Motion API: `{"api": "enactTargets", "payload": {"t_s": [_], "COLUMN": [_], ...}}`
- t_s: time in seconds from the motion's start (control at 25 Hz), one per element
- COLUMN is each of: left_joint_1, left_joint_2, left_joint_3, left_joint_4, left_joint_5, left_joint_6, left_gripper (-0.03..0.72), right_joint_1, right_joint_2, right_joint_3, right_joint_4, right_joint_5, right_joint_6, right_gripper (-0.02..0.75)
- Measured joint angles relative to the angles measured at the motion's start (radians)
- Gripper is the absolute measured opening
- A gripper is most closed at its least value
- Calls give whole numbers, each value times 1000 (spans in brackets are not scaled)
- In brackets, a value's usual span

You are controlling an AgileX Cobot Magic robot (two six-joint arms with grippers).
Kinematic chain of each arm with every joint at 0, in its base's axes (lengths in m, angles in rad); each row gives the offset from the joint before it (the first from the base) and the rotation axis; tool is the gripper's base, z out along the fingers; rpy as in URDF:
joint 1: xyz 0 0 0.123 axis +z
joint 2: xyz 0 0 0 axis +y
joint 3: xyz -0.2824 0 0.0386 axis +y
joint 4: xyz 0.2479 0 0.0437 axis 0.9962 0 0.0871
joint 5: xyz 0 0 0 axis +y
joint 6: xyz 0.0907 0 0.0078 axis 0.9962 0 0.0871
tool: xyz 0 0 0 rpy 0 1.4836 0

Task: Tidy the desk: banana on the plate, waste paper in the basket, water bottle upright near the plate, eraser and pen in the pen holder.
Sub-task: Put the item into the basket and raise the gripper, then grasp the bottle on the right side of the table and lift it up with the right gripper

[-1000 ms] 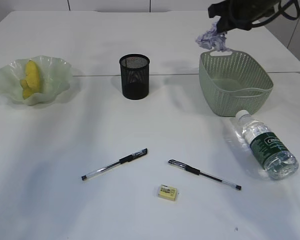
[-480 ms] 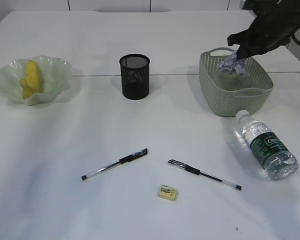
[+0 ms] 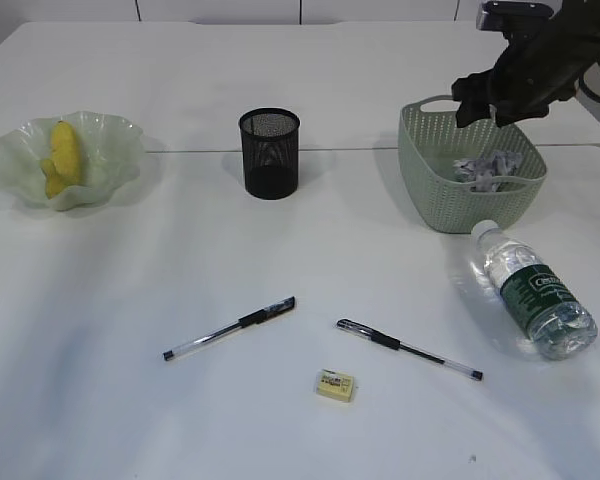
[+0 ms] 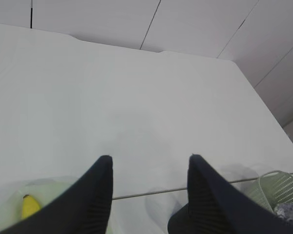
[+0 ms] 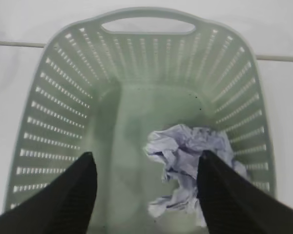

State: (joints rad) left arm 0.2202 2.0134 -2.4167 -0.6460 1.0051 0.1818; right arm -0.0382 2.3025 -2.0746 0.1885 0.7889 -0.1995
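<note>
Right black gripper (image 5: 145, 192) hangs wide open, empty, over our far-right sage-green woven plastic basket (image 3: 427, 178); left gripper (image 4: 149, 168) half open, empty. We see crumpled white waste paper (image 5: 190, 163) lying inside on basket floor.

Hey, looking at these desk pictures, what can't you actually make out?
- Eraser label: exterior view, print too small to read.
- Water bottle label text: exterior view, too small.
- Pen holder contents: exterior view, dark mesh hides the inside.
- Banana: left wrist view, cut off by the bottom edge and the left gripper's finger.
- Waste paper: right wrist view, right gripper's finger covers its right side.
</note>
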Motion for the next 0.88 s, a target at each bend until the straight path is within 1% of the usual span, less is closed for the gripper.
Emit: {"api": "enactTargets", "payload": {"t_s": [0.12, 0.32, 0.4, 0.52, 0.68, 0.88], "left_joint_1": [0, 0, 0, 0, 0, 0], "left_joint_2": [0, 0, 0, 0, -4, -44], "left_joint_3": [0, 0, 0, 0, 0, 0], "left_joint_4": [0, 0, 0, 2, 52, 113], "left_joint_5": [2, 14, 19, 36, 67, 104], "left_joint_6": [1, 6, 16, 50, 68, 72], "left_gripper": [348, 347, 344, 342, 342, 342], "right_joint_1": [0, 0, 0, 0, 0, 0], "right_joint_2": [1, 2, 2, -14, -79, -185], "right_joint_3": [-15, -101, -141, -161, -161, -95], "right_joint_4": [0, 0, 2, 3, 3, 5], "right_joint_5": [67, 335, 410, 437, 448, 450], "right_joint_6": [3, 5, 5, 6, 7, 40], "right_gripper": [491, 496, 496, 496, 497, 497]}}
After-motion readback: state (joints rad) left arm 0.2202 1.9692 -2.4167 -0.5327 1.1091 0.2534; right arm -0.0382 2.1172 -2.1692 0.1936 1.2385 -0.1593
